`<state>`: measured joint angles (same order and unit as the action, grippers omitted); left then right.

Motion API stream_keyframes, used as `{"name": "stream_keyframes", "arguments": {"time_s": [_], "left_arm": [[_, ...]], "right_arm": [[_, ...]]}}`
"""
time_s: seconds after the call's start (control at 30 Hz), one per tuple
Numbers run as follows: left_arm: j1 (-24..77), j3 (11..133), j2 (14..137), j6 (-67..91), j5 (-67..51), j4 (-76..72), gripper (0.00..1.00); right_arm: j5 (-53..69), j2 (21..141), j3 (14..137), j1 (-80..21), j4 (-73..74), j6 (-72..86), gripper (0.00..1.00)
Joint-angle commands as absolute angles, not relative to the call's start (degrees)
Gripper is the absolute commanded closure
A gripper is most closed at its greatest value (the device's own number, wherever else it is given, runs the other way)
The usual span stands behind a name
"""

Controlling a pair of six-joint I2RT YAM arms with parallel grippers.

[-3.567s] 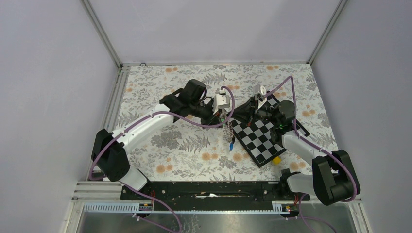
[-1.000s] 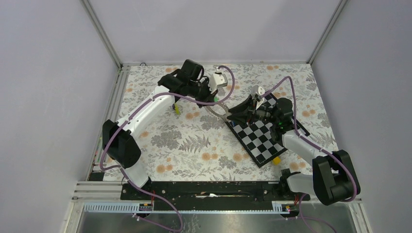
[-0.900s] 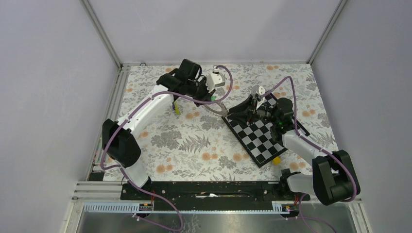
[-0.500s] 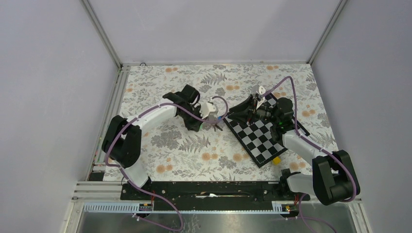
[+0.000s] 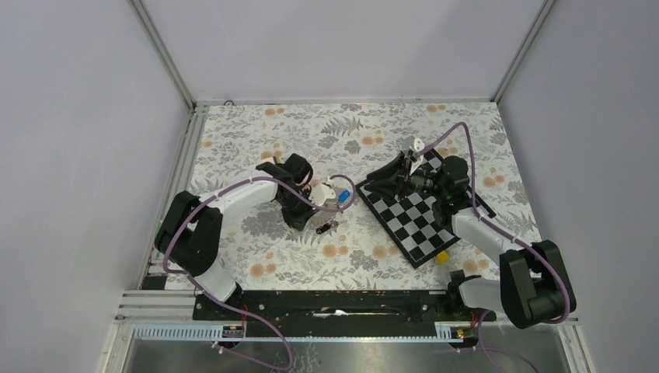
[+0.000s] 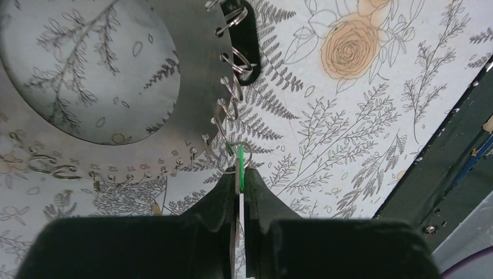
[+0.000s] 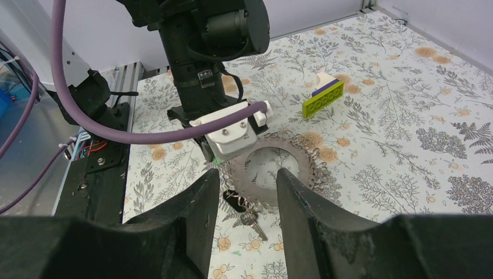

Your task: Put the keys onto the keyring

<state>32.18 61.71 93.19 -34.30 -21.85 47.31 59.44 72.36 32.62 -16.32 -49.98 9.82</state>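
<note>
Left claw [image 6: 240, 185], clenched on the green key [image 6: 240, 164], points at the rim of the flat keyring [image 6: 187, 99] just ahead; right claw [image 7: 249, 187], released and empty, hangs well apart.

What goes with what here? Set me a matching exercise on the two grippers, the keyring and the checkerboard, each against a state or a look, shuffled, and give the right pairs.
Things:
1. left gripper
2. right gripper
3. keyring
4. checkerboard

States or looks:
A. open, holding nothing
B. black and white squares
C. shut on the green key
D. grey disc edged with small wire rings

Pairs: 1-C; 2-A; 3-D; 4-B
</note>
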Motion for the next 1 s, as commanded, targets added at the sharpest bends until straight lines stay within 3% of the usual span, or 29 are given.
{"name": "stream_keyframes", "arguments": {"time_s": [0.0, 0.47, 0.97], "left_arm": [[32.1, 60.2, 93.0, -33.1, -19.7, 47.9, 1.00], [32.2, 57.6, 98.4, -32.0, -18.3, 54.5, 0.98], [32.3, 55.0, 99.3, -30.4, -17.4, 56.5, 0.85]], "right_arm": [[59.3, 71.4, 33.9, -15.9, -51.1, 8.6, 0.52], [59.5, 71.8, 33.9, -15.8, -51.2, 8.3, 0.51], [59.5, 72.2, 33.9, -15.8, -51.0, 8.1, 0.51]]}}
